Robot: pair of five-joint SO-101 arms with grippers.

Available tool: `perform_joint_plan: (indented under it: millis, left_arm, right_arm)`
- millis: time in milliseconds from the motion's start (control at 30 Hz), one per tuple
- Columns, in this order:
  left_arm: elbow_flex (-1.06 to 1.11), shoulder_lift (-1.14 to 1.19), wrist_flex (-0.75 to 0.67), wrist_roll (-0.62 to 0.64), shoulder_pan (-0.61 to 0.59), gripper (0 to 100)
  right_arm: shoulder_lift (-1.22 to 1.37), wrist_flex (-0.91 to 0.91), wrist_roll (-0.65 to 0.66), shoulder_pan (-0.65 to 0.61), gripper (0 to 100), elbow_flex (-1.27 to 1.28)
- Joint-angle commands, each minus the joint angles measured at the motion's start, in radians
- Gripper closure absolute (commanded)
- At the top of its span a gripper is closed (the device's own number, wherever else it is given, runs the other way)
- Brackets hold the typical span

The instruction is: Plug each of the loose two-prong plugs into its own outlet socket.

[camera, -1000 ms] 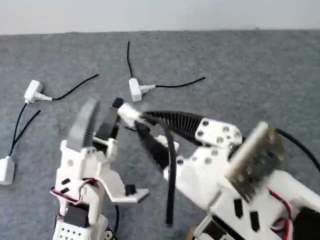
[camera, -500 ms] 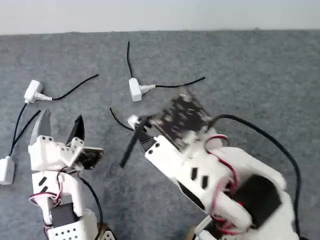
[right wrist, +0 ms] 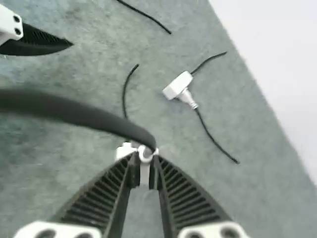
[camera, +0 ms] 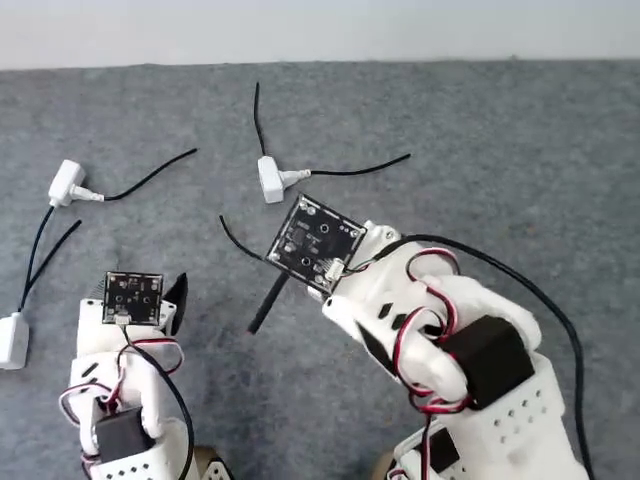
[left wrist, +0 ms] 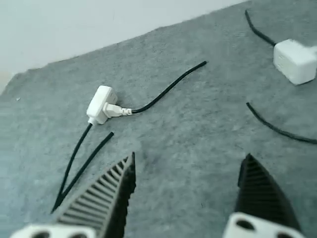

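Black right fingers (right wrist: pixel 111 191) tight around white plug (right wrist: pixel 140 171).

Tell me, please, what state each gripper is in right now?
Left gripper: open, holding nothing.
Right gripper: shut on a plug.

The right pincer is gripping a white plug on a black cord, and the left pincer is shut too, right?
Not quite: the left pincer is open, as the left wrist view shows. The right pincer does grip the white plug.
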Motion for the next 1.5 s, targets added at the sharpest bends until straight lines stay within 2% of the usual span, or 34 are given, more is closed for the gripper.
perform_joint_plan:
  millis: [0,200,367,533,767,1000,1133,1233,1367,1467]
  left_arm:
    - [-0.048,-0.014,0.002,0.083,0.032,68]
    - [-0.022,-0.014,0.006,0.087,0.031,68]
    - [-0.008,-0.014,0.002,0.089,-0.011,68]
    - [-0.005,-0.014,0.005,0.091,-0.015,68]
    - [0.002,-0.014,0.003,0.087,-0.012,68]
    - [0.004,-0.014,0.002,0.087,-0.011,68]
    - [0.005,-0.014,0.003,0.087,0.014,68]
    - [0.021,-0.014,0.002,0.084,0.052,68]
    - [0.024,-0.014,-0.005,0.057,0.061,68]
    - [0.027,-0.015,-0.112,0.044,0.091,68]
  right_arm:
    - [0.019,-0.041,0.035,0.064,98.9,-0.008]
    - [0.203,0.024,0.011,0.114,98.9,-0.011]
    - [0.355,-0.012,0.025,0.113,98.9,-0.012]
    - [0.456,-0.044,0.160,0.108,98.9,-0.006]
    - [0.568,-0.047,0.325,0.025,98.9,-0.014]
    - [0.633,-0.128,0.457,-0.001,98.9,-0.014]
    - [0.638,-0.189,0.338,-0.008,98.9,-0.054]
    - [0.634,-0.174,0.226,-0.019,98.9,-0.193]
    - [0.638,-0.025,0.150,-0.065,99.0,-0.428]
    - [0.633,0.102,0.078,-0.101,99.0,-0.605]
